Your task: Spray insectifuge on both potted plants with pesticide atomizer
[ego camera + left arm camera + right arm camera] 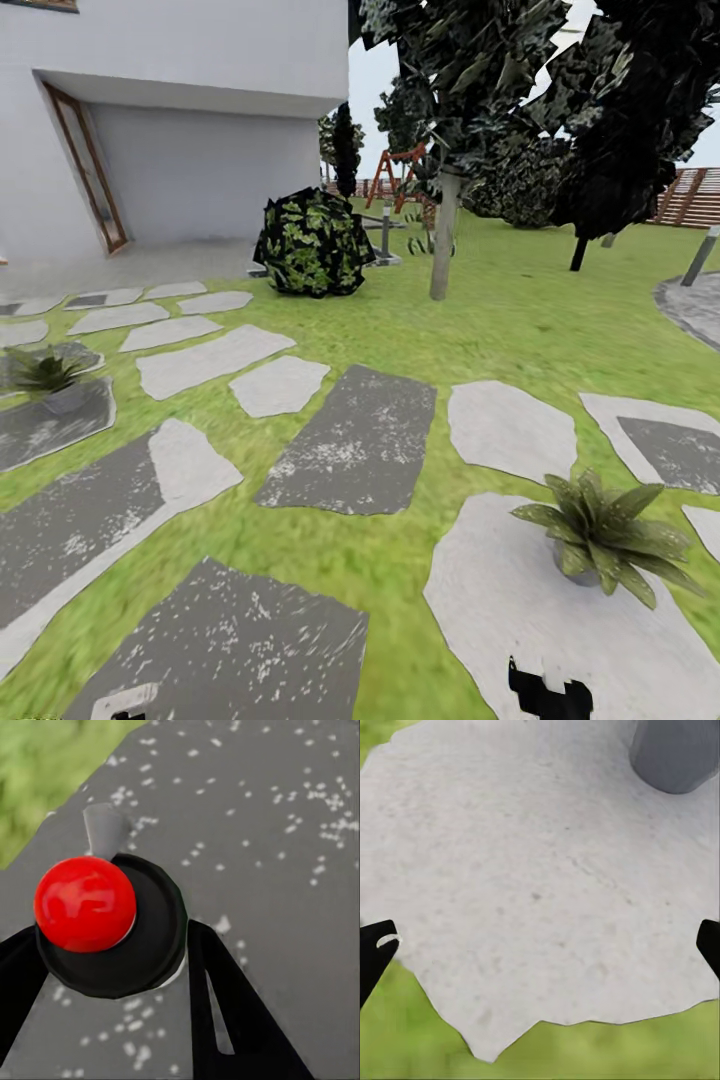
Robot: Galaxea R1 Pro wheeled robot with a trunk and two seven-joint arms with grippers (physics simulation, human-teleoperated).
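No brand, label or writing can be read anywhere. Nearest, in the left wrist view, the small dark cylindrical pesticide atomizer with a rounded red top [101,919] is clamped between the two black fingers [232,1012] of the left hand [112,967], above a dark grey speckled stepping stone [262,832]. In the right wrist view, the right hand [544,949] is spread wide with nothing held, its black fingertips [373,945] seen at opposite edges over a pale white stepping stone [525,870]; a round grey pot [675,754] stands on the same stone. In the head view, a potted plant with pointed green leaves [600,535] stands on that pale stone at the right, near the right hand. A second potted plant [50,378] stands well apart at the left. Farther off, a dark broad-leaved shrub [312,243] is seen before a white house wall [200,150].
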